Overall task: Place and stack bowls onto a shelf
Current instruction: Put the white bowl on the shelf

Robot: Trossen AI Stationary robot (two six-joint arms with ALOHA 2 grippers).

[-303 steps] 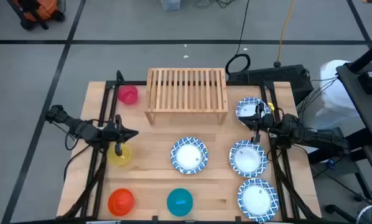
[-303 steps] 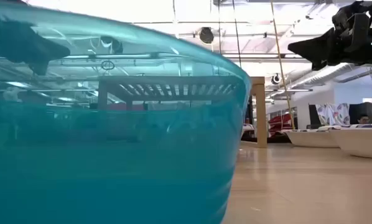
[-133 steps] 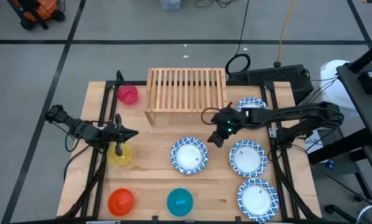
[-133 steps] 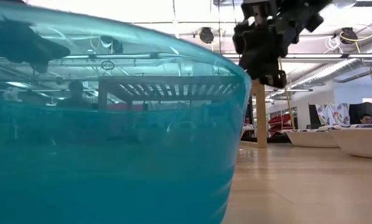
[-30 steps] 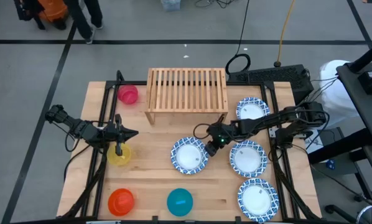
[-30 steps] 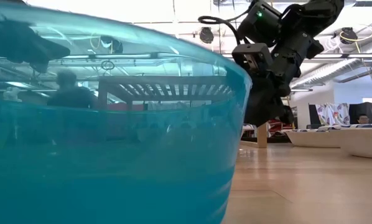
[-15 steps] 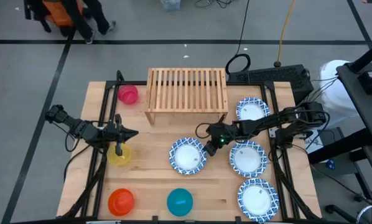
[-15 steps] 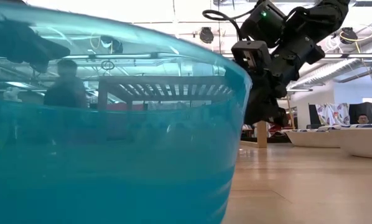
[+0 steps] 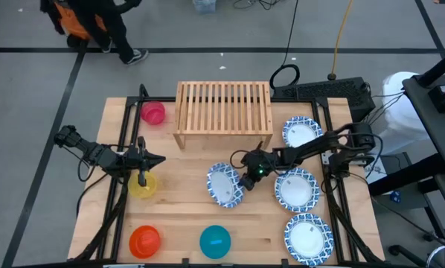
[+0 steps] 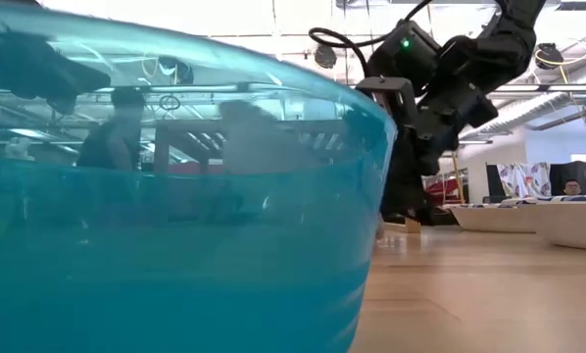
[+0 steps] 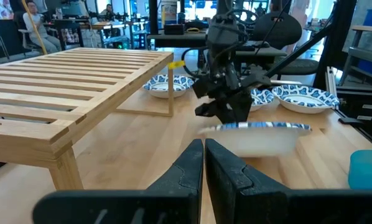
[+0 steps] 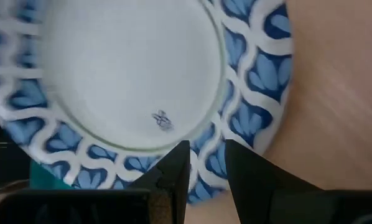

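- In my low view the teal bowl [image 10: 175, 186] fills most of the picture and hides the worktop [image 9: 185, 208] behind it.
- My right claw [image 9: 242, 181] reaches in from 3 o'clock, pinching the rim of the blue-patterned bowl [image 9: 222, 185], tilted below the shelf [image 9: 222, 108].
- Left claw [image 9: 141, 177], closed and empty, hangs over the yellow bowl [image 9: 143, 186].

Bare shelf [image 9: 224, 106] slats; table [image 9: 185, 197] crowded.

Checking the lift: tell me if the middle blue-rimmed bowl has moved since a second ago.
Yes. The bowl, gripped at its rim by the right gripper, has tilted up and looks raised off the table.
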